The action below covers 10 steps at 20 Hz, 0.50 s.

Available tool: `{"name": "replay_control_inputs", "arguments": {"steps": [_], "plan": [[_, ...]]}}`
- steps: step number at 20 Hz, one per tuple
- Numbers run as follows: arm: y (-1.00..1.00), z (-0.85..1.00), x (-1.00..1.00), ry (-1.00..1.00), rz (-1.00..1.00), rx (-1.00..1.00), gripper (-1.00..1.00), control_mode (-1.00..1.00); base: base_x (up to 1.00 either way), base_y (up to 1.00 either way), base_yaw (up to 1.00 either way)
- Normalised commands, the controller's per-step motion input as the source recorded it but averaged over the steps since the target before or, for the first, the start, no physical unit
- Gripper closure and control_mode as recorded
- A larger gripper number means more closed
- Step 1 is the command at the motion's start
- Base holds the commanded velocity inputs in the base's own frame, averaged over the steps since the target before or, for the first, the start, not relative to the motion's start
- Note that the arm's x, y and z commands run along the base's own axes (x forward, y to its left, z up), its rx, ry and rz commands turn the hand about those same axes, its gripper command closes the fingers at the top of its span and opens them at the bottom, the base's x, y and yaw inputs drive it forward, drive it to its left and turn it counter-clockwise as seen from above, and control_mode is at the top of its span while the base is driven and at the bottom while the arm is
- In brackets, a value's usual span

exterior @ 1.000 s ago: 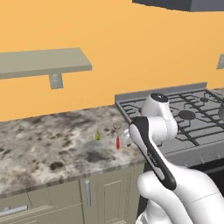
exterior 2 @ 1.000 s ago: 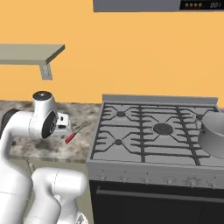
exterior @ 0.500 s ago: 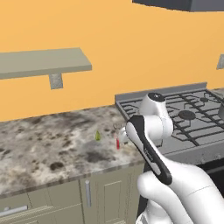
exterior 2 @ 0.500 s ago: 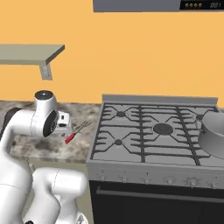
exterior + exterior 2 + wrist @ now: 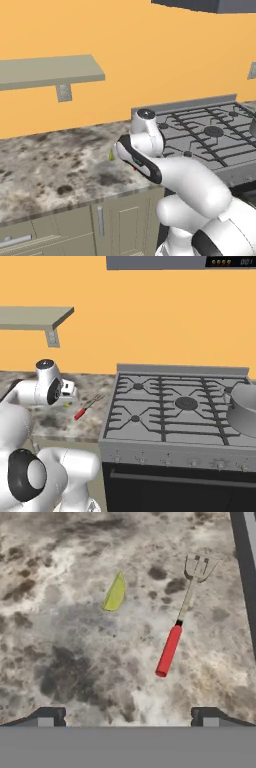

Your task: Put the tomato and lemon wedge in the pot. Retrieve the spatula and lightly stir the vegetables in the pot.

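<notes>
— Nearest the hand camera? 
— Tool, fingers spread wide apart, nothing between them, poised above the mottled stone desk.

— Just beyond the fingertips? 
— Spatula lying flat on the desk, red handle toward the tool, pale slotted head pointing away. Seen again from the right base camera, beside the stove's left edge.

— And the lemon wedge? 
— Lemon wedge, yellow-green, resting on the desk to the spatula's left in the hand view, apart from it. Glimpsed as a small yellow speck under the wrist from the right base camera, and as a green sliver at the arm's edge from the left base camera.

— Tomato? 
— None in sight.

— Farther off? 
— Gas stove with dark grates, right of the desk. Grey metal pot standing on the stove's far right burner, well apart from spatula and wedge.

— Behind it all? 
— Orange wall, grey shelf mounted above the desk.
</notes>
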Motion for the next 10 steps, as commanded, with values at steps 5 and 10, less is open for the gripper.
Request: {"name": "replay_control_inputs", "arguments": {"steps": [5, 10], "plan": [[0.07, -0.5, 0.59, 0.0, -0.07, -0.01, -1.0, -1.0, 0.0, 0.0, 0.0], [0.18, -0.29, 0.28, 0.0, 0.02, 0.01, -1.0, -1.0, 0.0, 0.0, 0.0]]}}
